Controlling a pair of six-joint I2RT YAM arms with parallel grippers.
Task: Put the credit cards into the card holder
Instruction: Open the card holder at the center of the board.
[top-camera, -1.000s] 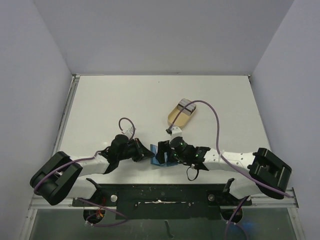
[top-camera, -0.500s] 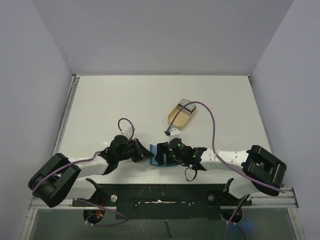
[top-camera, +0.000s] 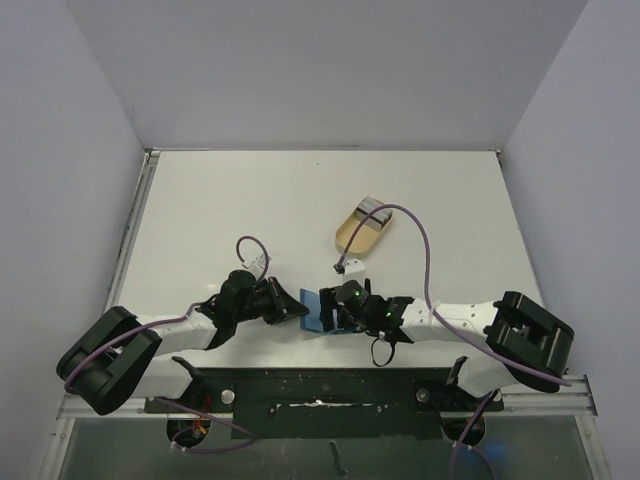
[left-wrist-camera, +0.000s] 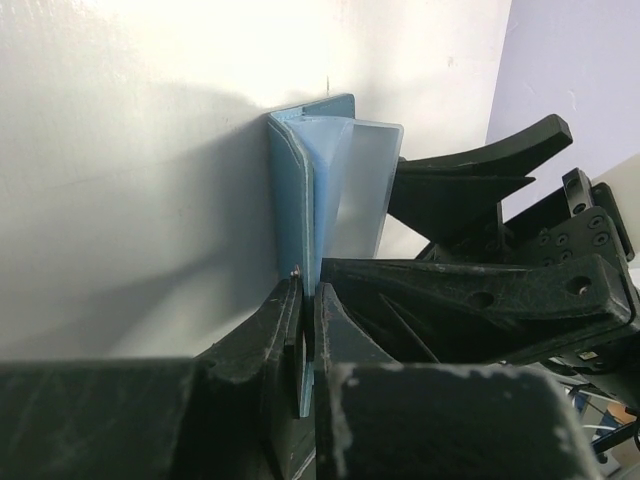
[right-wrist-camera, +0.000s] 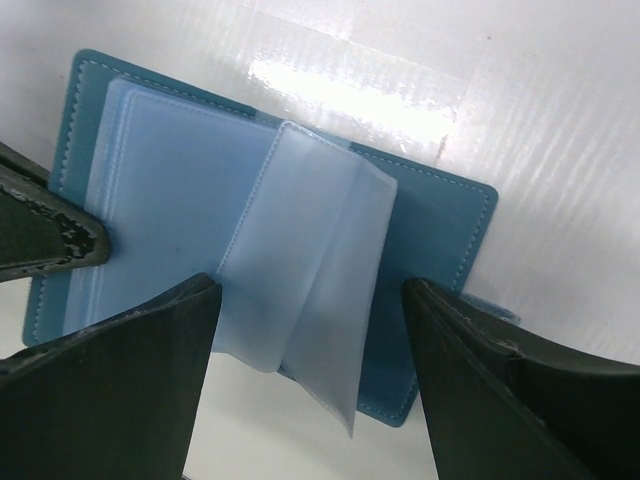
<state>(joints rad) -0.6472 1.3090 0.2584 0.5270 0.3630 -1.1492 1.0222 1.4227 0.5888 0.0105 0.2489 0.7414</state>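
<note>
The blue card holder (top-camera: 312, 322) lies spread near the table's front edge, between my two grippers. My left gripper (left-wrist-camera: 305, 325) is shut on the edge of the card holder's blue cover (left-wrist-camera: 300, 190); in the top view this left gripper (top-camera: 298, 311) sits at its left side. The right gripper (right-wrist-camera: 312, 300) is open, its jaws either side of the clear plastic sleeves (right-wrist-camera: 300, 260) that stand up from the card holder (right-wrist-camera: 440, 230), touching nothing. From above, the right gripper (top-camera: 331, 305) covers the holder's right half. Grey credit cards (top-camera: 373, 211) rest in a tan oval dish.
The tan dish (top-camera: 357, 235) stands mid-table, a short way behind the right gripper. A purple cable (top-camera: 425, 250) arcs over it from the right arm. The left gripper's fingertip (right-wrist-camera: 60, 235) shows at the left of the right wrist view. Grey walls enclose the table.
The right arm has settled a little lower and nearer the front edge over the card holder. The left gripper keeps its hold without moving.
</note>
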